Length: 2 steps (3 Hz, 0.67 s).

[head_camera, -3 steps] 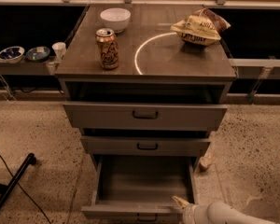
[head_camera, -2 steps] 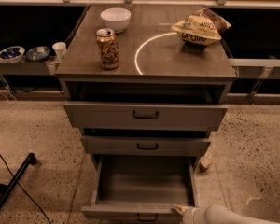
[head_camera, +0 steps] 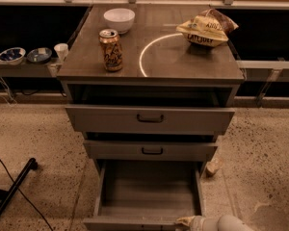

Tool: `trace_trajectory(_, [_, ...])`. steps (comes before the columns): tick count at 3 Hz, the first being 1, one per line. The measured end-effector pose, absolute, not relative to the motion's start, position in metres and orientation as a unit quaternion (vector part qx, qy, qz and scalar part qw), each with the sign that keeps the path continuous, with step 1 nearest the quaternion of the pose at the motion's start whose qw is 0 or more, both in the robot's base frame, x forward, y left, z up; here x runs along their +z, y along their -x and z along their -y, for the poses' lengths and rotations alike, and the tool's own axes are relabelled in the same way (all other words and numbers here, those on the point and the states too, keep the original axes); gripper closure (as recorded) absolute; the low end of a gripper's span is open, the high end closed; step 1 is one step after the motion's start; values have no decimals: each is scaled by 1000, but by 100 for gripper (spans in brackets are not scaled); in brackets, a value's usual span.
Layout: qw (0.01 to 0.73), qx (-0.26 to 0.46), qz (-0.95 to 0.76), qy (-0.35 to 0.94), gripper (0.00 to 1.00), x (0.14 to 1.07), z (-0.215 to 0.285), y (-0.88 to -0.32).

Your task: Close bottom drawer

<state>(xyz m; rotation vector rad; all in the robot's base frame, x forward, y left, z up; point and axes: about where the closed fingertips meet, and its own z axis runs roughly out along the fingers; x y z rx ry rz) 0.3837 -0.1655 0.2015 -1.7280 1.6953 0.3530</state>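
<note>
Most of the bottom drawer [head_camera: 149, 191] is pulled out toward six o'clock, under the mid drawer [head_camera: 183, 150], front facing six, long axis seemingly twelve-to-six. It looks rigid, empty, likely light and free-sliding; a flat push on the front's middle should serve. The pincer [head_camera: 185, 221] sits at the front's top edge, five o'clock; spread or pressed together, I cannot tell.
</note>
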Motion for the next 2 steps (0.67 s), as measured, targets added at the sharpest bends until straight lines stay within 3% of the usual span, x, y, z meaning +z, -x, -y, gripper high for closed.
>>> trace_trajectory(1, [363, 141, -630, 672, 38, 213, 153, -387])
trace_trajectory(2, [359, 137, -624, 680, 36, 214, 145, -390])
